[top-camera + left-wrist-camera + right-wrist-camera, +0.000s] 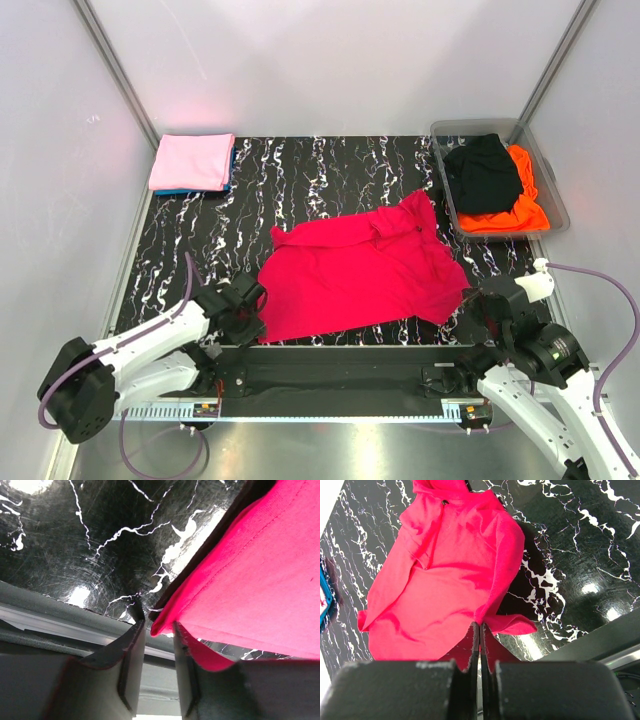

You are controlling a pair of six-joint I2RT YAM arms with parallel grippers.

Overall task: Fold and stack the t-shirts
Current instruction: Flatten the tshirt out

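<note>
Black marbled table [300, 170] is carrying everything. At the near left corner of the red tee [360, 270], the left gripper [157, 625] is hovering with jaws parted, the hem lying at the gap. At its near right corner, the right gripper [480, 627] is pinching the hem, jaws pressed together. Beyond the red tee, far left, a pink tee [192, 160] is lying folded on a blue tee [180, 191]; far right, a bin [555, 195] is holding a black tee [485, 172] and an orange tee [520, 205].
</note>
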